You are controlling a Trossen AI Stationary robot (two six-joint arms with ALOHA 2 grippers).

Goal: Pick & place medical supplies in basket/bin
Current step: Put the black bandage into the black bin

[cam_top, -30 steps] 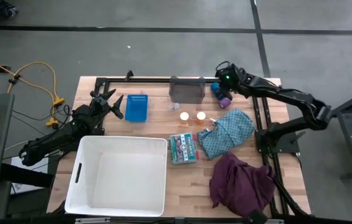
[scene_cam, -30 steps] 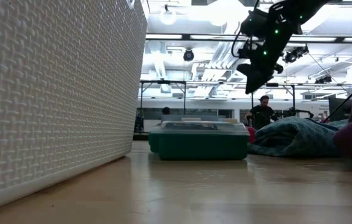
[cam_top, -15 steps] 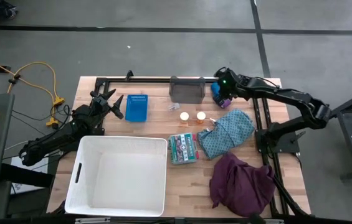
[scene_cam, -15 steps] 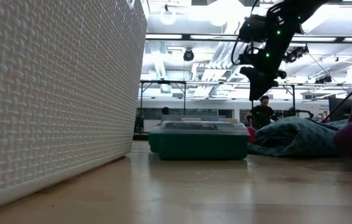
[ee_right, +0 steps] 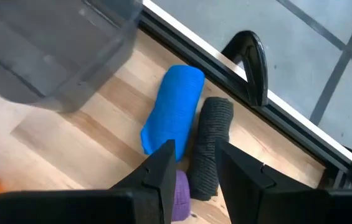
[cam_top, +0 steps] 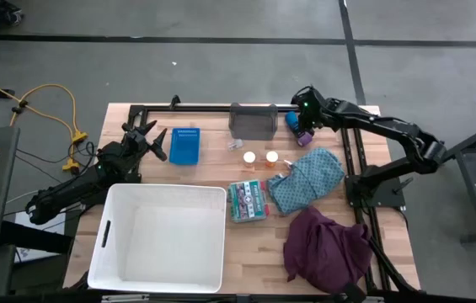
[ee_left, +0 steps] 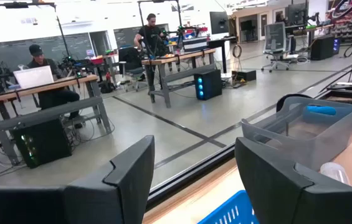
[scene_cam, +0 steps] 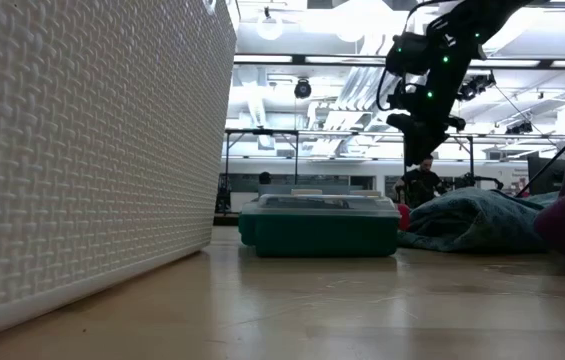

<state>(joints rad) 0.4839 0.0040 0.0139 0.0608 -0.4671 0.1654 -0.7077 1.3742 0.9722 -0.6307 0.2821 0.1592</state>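
Observation:
In the high view my right gripper [cam_top: 300, 126] hovers open at the table's far right corner, over the blue roll [cam_top: 291, 120] and purple roll [cam_top: 306, 135]. The right wrist view shows the blue roll [ee_right: 174, 107] lying beside a dark grey roll [ee_right: 210, 146], with the purple roll [ee_right: 181, 186] just beyond my fingertips; my gripper [ee_right: 197, 168] stands above them. Two orange bottles [cam_top: 248, 158] [cam_top: 272, 156] stand upright at mid-table. The teal patterned cloth [cam_top: 309, 178] and the maroon cloth [cam_top: 326, 244] lie crumpled on the right. My left gripper [cam_top: 152, 140] waits open at the left.
A white basket [cam_top: 160, 237] fills the near left. A green box [cam_top: 248, 200] lies beside it, a blue tray [cam_top: 184, 145] sits far left, and a clear grey bin [cam_top: 253, 120] stands by the far edge next to the rolls. A black frame rail [ee_right: 250, 56] borders the corner.
My right gripper has stayed over the rolls at the far right corner, shifting slightly and tipping to point more steeply down. Nothing on the table has moved.

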